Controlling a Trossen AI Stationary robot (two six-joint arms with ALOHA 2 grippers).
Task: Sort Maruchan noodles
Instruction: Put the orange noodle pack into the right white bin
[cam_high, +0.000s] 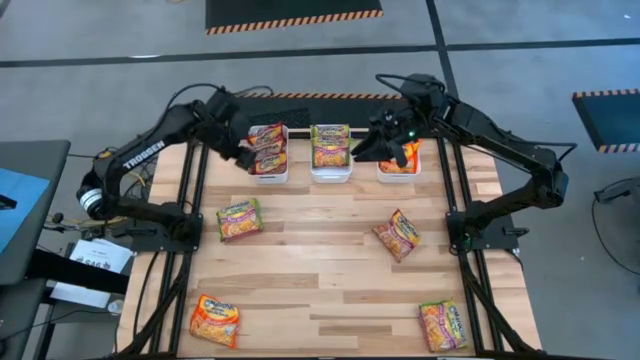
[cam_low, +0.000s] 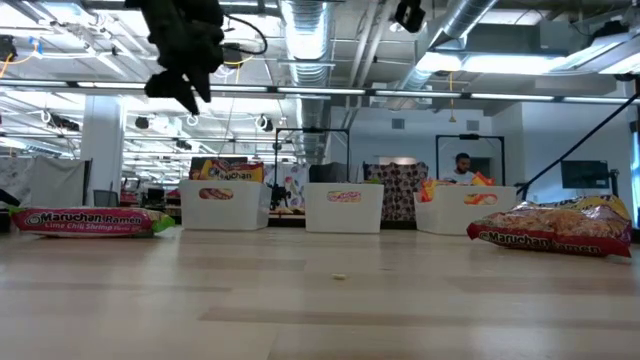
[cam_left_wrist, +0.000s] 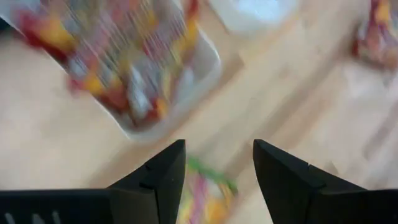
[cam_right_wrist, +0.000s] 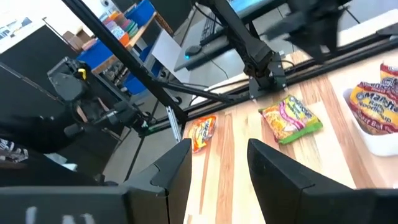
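Three white bins stand in a row at the table's far side: the left bin (cam_high: 268, 152) holds red-edged Maruchan noodles, the middle bin (cam_high: 330, 150) green-edged ones, the right bin (cam_high: 398, 162) orange ones. Loose packets lie flat on the wood: a green-edged one (cam_high: 239, 219), one right of centre (cam_high: 397, 234), an orange one (cam_high: 214, 320) and one at the near right (cam_high: 443, 325). My left gripper (cam_high: 243, 155) (cam_left_wrist: 219, 168) hangs open and empty above the left bin's left side. My right gripper (cam_high: 385, 150) (cam_right_wrist: 219, 162) hovers open and empty over the right bin.
The table's middle is bare wood (cam_high: 320, 270) between the loose packets. Black frame rails (cam_high: 190, 200) run along the table's left and right sides beside the arm bases. In the low view a person (cam_low: 462, 165) shows far behind the bins.
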